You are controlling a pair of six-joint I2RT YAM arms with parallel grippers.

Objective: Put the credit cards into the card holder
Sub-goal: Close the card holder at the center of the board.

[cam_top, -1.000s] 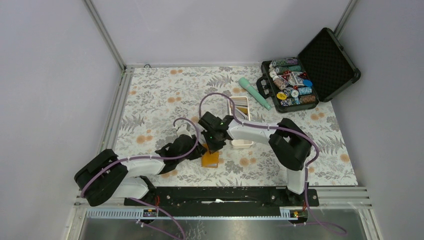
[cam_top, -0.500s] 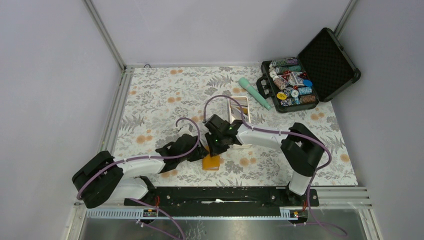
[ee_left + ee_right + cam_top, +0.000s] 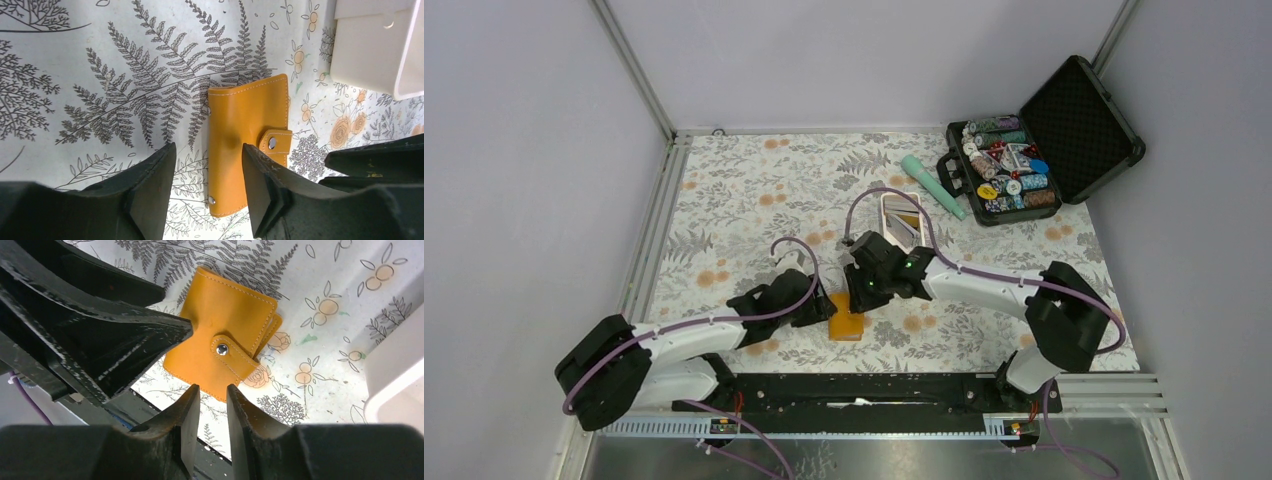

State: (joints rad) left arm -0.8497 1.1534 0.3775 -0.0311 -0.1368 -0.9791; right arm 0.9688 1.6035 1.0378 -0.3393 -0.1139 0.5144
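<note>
The orange card holder [image 3: 846,325] lies closed on the floral cloth with its snap tab fastened. It also shows in both wrist views [image 3: 247,125] [image 3: 220,335]. My left gripper [image 3: 822,306] hovers just left of it, open, with the holder's left edge below the gap [image 3: 209,150] and nothing gripped. My right gripper [image 3: 862,296] sits just right of the holder, its jaws a narrow gap apart and empty [image 3: 213,390]. The credit cards [image 3: 907,217] lie in a white tray further back, showing tan and grey.
The white tray [image 3: 885,207] stands behind the right gripper; its wall shows in the wrist views [image 3: 375,50] [image 3: 400,385]. A teal cylinder [image 3: 932,185] lies beyond it. An open black case [image 3: 1074,115] with poker chips sits at the back right.
Both grippers have opened wider and let go of the card holder, which now lies flat. The right arm has swung to the right and the left gripper has drawn back a little.
</note>
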